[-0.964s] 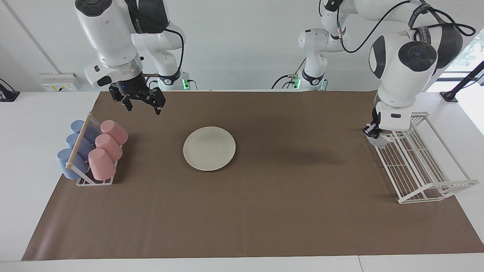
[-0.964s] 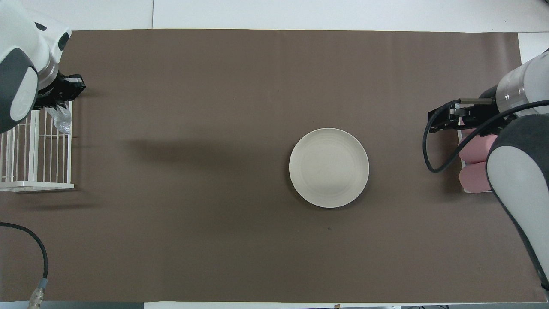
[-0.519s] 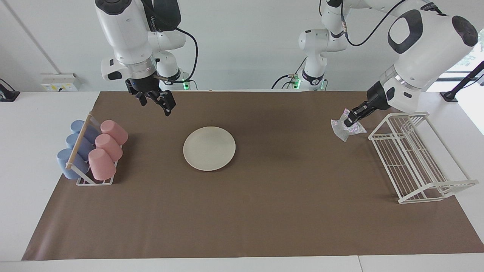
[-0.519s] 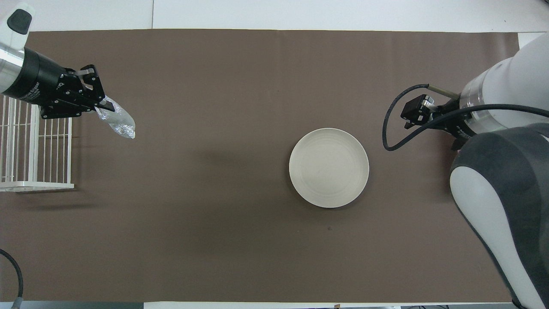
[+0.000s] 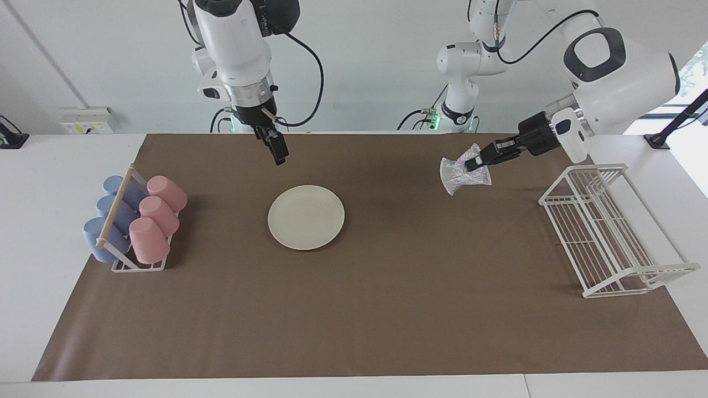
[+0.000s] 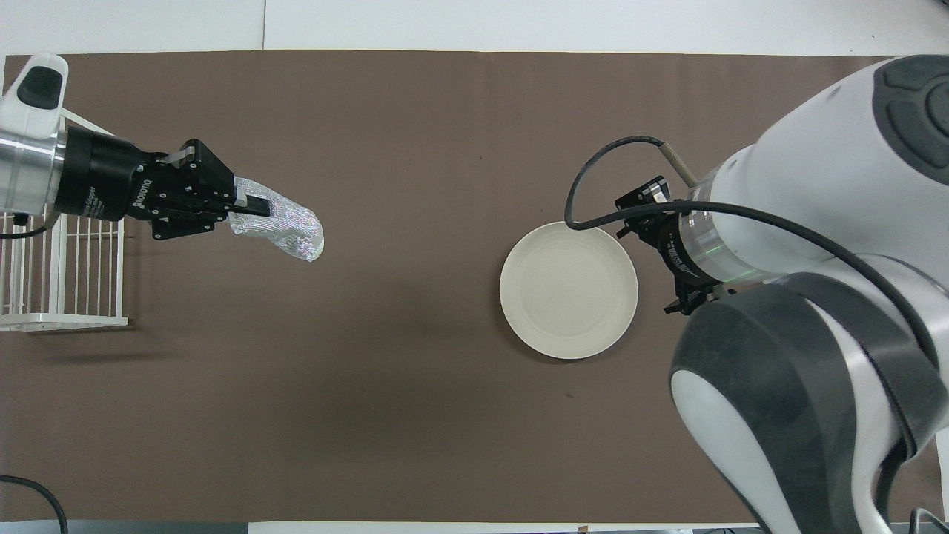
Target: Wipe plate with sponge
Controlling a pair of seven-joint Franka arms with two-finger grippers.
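The cream-white plate lies flat on the brown mat; it also shows in the overhead view. My left gripper is shut on the silvery glittery sponge and holds it in the air over the mat, between the wire rack and the plate. In the overhead view the left gripper points toward the plate, and the sponge hangs from its tip. My right gripper hangs in the air over the mat just beside the plate's rim. In the overhead view its own wrist hides only part of it.
A white wire rack stands at the left arm's end of the table; it also shows in the overhead view. A holder with pink and blue cups stands at the right arm's end. The brown mat covers the table.
My left gripper lifted the sponge from the wire rack and carried it toward the plate. My right gripper swung from over the cup holder to beside the plate and turned.
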